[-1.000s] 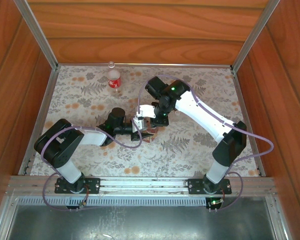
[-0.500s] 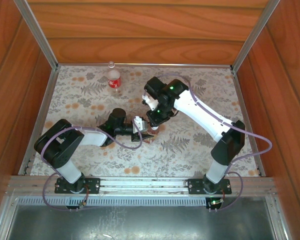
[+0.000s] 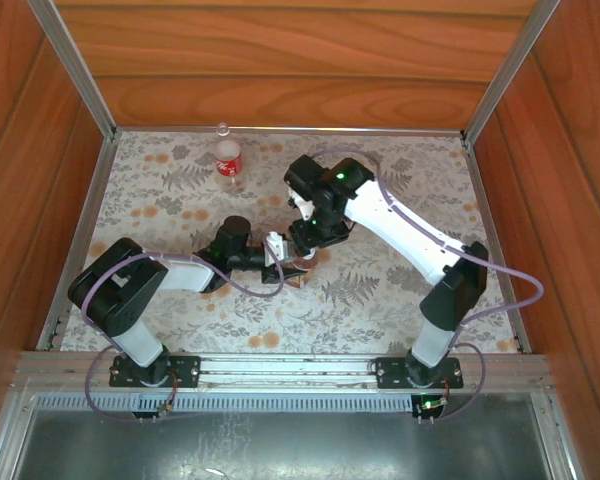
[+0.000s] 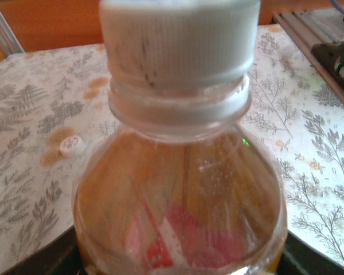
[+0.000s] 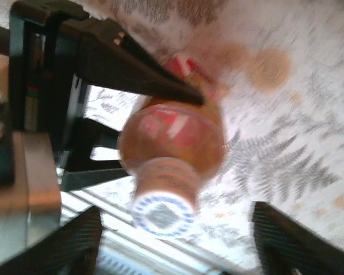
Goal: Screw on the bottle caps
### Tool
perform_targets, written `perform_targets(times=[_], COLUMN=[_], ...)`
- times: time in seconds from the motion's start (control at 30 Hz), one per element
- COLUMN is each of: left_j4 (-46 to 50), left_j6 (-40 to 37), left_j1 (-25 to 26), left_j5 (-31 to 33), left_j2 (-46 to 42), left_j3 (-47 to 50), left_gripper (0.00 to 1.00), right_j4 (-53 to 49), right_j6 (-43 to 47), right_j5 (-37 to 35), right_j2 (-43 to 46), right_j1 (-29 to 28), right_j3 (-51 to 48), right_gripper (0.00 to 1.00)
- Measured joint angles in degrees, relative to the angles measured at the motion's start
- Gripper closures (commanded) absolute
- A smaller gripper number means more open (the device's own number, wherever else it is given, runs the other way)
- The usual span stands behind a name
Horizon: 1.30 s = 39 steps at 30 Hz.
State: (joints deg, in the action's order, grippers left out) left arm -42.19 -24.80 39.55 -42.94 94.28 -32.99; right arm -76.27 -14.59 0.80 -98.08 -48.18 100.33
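An amber-brown bottle point(image 4: 178, 195) stands upright in my left gripper point(image 3: 278, 250), whose black fingers point(image 5: 137, 77) clasp its body; a red-and-white patch shows low on it. A white ribbed bottle cap point(image 4: 178, 40) sits on its neck. From above, that cap point(image 5: 162, 213) lies between the fingers of my right gripper point(image 5: 175, 235), which stand open, well apart from it on both sides. A second, loose cap point(image 4: 72, 146) lies flat on the cloth. The other bottle point(image 3: 228, 160), with a red label, stands upright at the back left.
A floral cloth point(image 3: 380, 290) covers the table, which has wooden walls on three sides and a metal rail point(image 3: 280, 370) along the near edge. Both arms meet near the middle; the right arm point(image 3: 400, 225) reaches in from the right.
My right gripper has turned at the wrist over the bottle, then opened and let go of the cap. The left gripper and the bottle have stayed put.
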Motion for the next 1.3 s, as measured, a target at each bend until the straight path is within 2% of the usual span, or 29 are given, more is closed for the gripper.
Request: perform_targets(times=[0.07,0.1,0.17,0.3,0.43,0.57,0.6,0.67,0.8,1.0,1.17,1.3], left_j4=[0.7,1.5,3.3,6.4,8.0,8.1,8.1,8.0,8.1,8.6,8.8,8.9], left_j6=[0.4,0.7,1.6,4.2,7.3,10.4,10.9,11.8,12.9,13.5,14.4,14.8], left_j1=[0.0,0.0,0.0,0.0,0.0,0.0,0.0,0.0,0.0,0.0,0.0,0.0], left_j5=[-0.1,-0.2,-0.5,-2.1,-5.0,-8.7,-9.3,-10.3,-11.7,-12.5,-12.7,-12.6], left_j2=[-0.6,-1.1,-2.5,-5.0,-7.3,-8.7,-8.9,-9.2,-9.9,-11.6,-12.6,-12.9], left_j3=[0.0,0.1,0.4,0.5,-0.4,-2.9,-3.4,-4.1,-4.3,-4.3,-4.3,-4.3], left_gripper=[0.43,0.43,0.43,0.43,0.43,0.43,0.43,0.43,0.43,0.43,0.43,0.41], right_j4=[3.8,6.3,11.8,19.8,24.7,28.6,29.4,31.3,36.9,42.2,42.9,43.1], right_j6=[5.5,9.0,15.1,26.7,34.4,38.2,38.4,38.7,36.2,32.8,32.2,32.0], right_j5=[1.0,1.4,3.1,10.1,16.2,19.8,20.2,20.2,20.0,20.1,20.4,20.9], right_j2=[4.7,7.6,13.7,23.6,28.0,30.3,30.3,30.0,29.5,29.6,29.6,29.6], right_j1=[0.6,0.9,1.5,3.4,4.1,4.0,4.0,4.0,4.0,4.0,4.0,4.0], right_j3=[-3.3,-5.6,-11.2,-21.1,-25.6,-29.3,-29.8,-30.5,-31.9,-34.6,-34.6,-34.6], right_gripper=[0.10,0.03,0.00,0.00,0.00,0.05,0.08,0.22,0.41,0.53,0.76,0.85])
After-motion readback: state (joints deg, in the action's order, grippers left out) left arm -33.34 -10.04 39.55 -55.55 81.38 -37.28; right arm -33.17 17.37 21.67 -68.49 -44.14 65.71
